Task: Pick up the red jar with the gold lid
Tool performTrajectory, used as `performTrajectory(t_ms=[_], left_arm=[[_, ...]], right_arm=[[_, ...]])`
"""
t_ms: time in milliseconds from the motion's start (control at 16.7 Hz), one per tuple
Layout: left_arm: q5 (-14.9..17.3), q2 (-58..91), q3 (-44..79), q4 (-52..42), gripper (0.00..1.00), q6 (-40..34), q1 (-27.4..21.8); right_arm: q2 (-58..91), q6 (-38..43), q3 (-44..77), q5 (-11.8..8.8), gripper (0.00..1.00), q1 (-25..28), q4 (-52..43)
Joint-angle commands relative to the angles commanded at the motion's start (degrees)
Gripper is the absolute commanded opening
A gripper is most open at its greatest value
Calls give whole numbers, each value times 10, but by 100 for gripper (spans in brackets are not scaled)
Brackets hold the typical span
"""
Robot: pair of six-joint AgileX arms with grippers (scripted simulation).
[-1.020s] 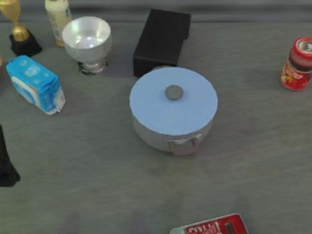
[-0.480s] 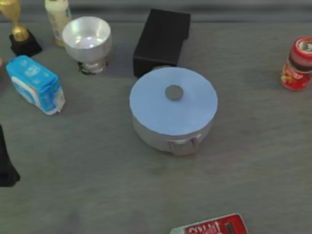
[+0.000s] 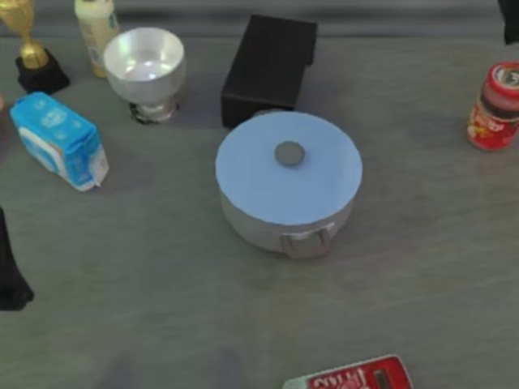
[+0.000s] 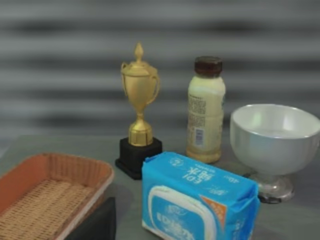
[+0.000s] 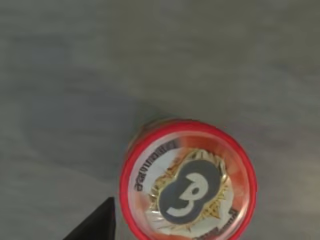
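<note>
Newly arrived at the far-right corner, the right arm [image 3: 510, 20] shows as a dark shape just beyond the red jar [image 3: 494, 106] — nothing else has shifted. The jar stands upright at the table's [image 3: 162, 308] right edge, open tabletop between it and the blue-lidded pot [image 3: 288, 182]. From the right wrist, the gold lid [image 5: 188, 181] sits directly below — whether the right gripper's fingers are spread or closed cannot be told. The left arm [image 3: 10, 271] rests at the left edge.

Glossy, perhaps plastic gold lid [image 5: 188, 181]; matt table [image 3: 422, 259] (wood-grained).
</note>
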Motion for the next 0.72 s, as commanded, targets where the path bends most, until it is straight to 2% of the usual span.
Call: performTrajectory(t_ms=[300,720], left_arm=[[0,0,0,0,100,0,0],[0,0,0,0,100,0,0]], right_arm=[[102,-22,62,-9,100,12,-68],[107,-22,55,-9,100,11,-59]])
